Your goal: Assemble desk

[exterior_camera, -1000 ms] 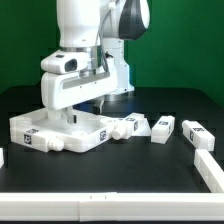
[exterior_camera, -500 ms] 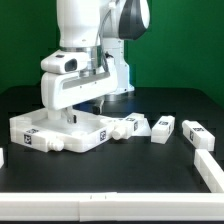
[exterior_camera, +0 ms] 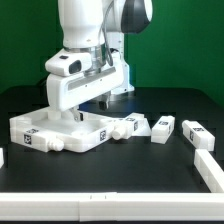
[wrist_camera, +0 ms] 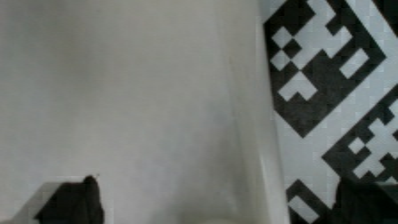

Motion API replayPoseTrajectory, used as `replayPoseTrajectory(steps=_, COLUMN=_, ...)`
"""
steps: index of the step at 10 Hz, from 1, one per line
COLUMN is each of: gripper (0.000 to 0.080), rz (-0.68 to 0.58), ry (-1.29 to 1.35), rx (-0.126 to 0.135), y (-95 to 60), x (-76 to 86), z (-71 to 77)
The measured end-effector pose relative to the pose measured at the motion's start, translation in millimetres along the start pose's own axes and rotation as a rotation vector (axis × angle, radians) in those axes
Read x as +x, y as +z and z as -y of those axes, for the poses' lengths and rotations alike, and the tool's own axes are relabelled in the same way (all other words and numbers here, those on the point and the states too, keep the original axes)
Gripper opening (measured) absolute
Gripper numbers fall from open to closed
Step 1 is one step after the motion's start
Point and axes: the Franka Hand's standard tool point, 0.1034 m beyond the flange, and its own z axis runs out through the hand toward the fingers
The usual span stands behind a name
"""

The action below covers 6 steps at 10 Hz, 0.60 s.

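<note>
A robotics lab: green backdrop (exterior_camera: 20,40), black table (exterior_camera: 120,165), tag-marked white parts (exterior_camera: 197,133).

Green wall (exterior_camera: 20,40) behind black table (exterior_camera: 120,165)

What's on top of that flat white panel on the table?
On the flat white rimmed plastic desk panel, nothing shows at the near part. The robot's two-finger end effector hangs over its far rim, hiding whatever lies there.

A white plastic rimmed rectangular desk panel (exterior_camera: 58,136) with round corner sockets is seen lying flat on the black table (exterior_camera: 150,168). A white robot arm (exterior_camera: 85,72) is held low over it. On the exterior view's right, three white tagged post legs are laid loose: the nearest leg (exterior_camera: 128,127), the middle leg (exterior_camera: 162,128) and the far leg (exterior_camera: 198,135).
</note>
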Motion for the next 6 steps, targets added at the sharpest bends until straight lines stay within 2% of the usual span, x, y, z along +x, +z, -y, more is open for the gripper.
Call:
replayPoseTrajectory(steps=2, gripper=0.0649, rz=-0.02, ry=-0.023, rx=-0.054, y=11.7, x=-4.1, z=-9.3)
replayPoseTrajectory(steps=3, gripper=0.0649, rz=-0.021, ry=-0.035, rx=-0.059, y=15.6, x=-10.0, z=-14.7)
replayPoseTrajectory(steps=5, gripper=0.0649, rz=-0.039, ry=-0.07, rx=-0.107, y=13.6, x=-19.6, z=-32.4)
replayPoseTrajectory(steps=6, gripper=0.0649, rz=-0.039, ry=-0.062, rx=-0.102, y=14.3, x=-18.0, z=-32.7)
